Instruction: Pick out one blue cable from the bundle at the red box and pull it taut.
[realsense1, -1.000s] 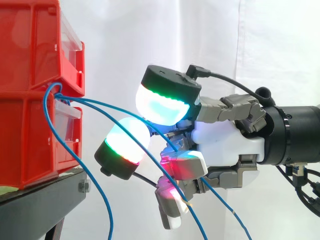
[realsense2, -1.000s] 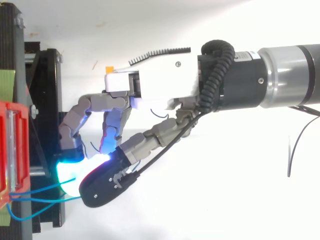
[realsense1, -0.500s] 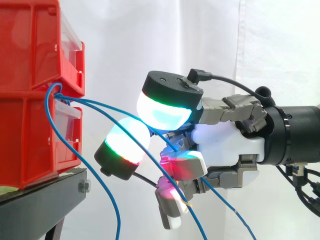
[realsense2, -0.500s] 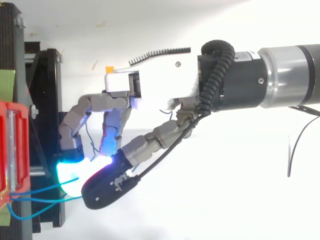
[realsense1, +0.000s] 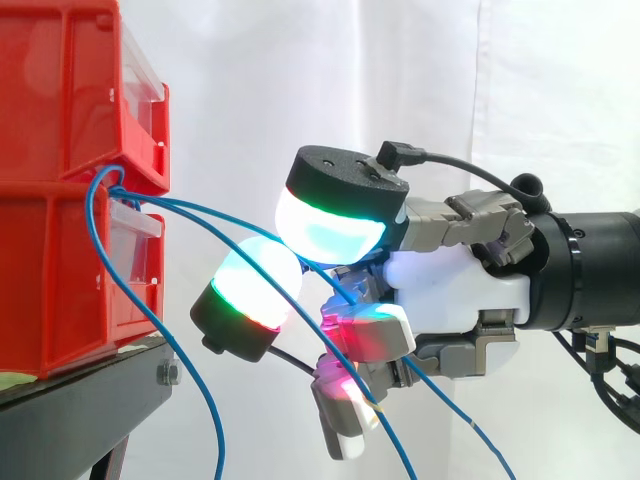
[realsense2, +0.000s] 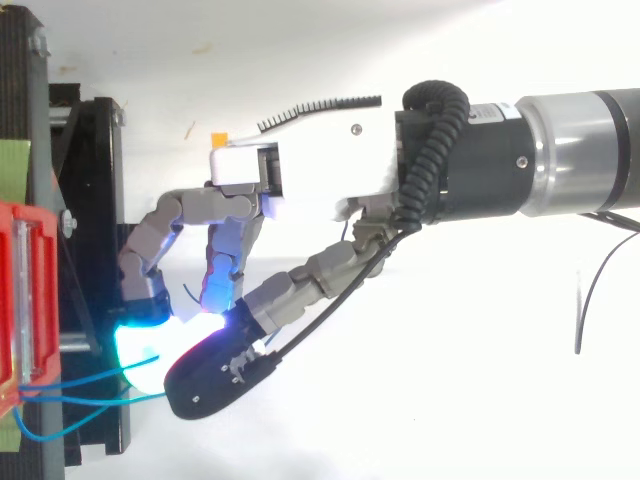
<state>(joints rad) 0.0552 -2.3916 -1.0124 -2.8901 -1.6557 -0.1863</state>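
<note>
At the right edge of the black stand two red bins sit stacked, and the bundle of blue cables comes out of the gap between them. One slack strand drops in a loose loop past the stand's edge; two others arc right toward the hand. Its fingers are curled: the large cyan-and-green pads are closed together with one strand pinched between them, while the smaller magenta-lit fingers nearer the palm look closed round the blue cable, which leaves the hand low and runs off down to the right. Whether the second strand also lies inside that curl I cannot tell. From above, the hand reaches in just beside the stand, its tips near the bins

The cable bows between bins and hand, so by my reading it is not yet taut and the step in hand is securing one strand before the pull. Done well, that means firming the pinch on a single strand, letting the neighbour slip free, then drawing back level and straight away from the bins, slowly, stopping once the bow is gone. A hard tug could slide the cable through the pads or drag the bins toward the stand's edge
</note>
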